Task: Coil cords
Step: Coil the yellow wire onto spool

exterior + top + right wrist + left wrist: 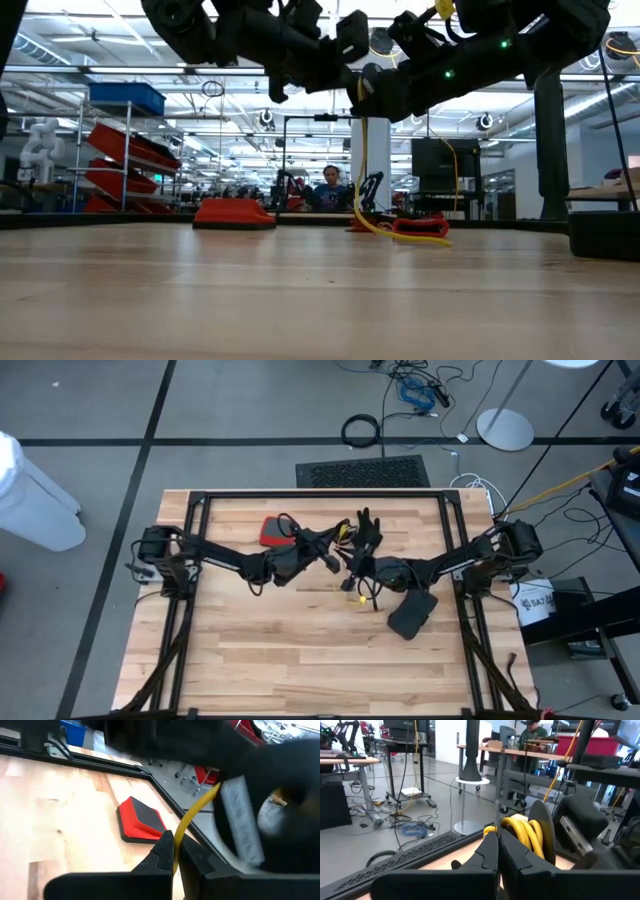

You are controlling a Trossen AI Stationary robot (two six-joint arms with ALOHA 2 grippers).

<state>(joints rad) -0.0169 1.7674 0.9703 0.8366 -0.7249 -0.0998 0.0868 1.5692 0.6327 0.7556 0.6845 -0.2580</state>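
Observation:
A yellow cord [362, 170] hangs from my two grippers, high over the table's middle, down to the wood. There its lower end lies beside a black glove. Several yellow loops [522, 831] are wound against a round black reel [542, 827] just past my left gripper [497, 851], which is shut. My right gripper [174, 851] is shut on the yellow cord. In the high view my left gripper [333, 556] and my right gripper [356, 568] stand close together, both about level. My left gripper is shut with a bit of yellow cord [490, 828] at its fingertips, next to the wound loops. Whether it pinches the cord or the reel's edge cannot be told. The loops and reel are lifted clear of the table. My right gripper pinches a single strand of the yellow cord [178, 834] between its two fingertips. The strand runs on from the fingers, slanting up toward the other arm, clear of the table.
A red-and-black pad [272, 530] lies on the table's far left part. A black glove [368, 524] lies at the far middle and a black pouch [412, 614] to the near right. A black frame [320, 495] borders the table. A person [330, 186] sits far behind.

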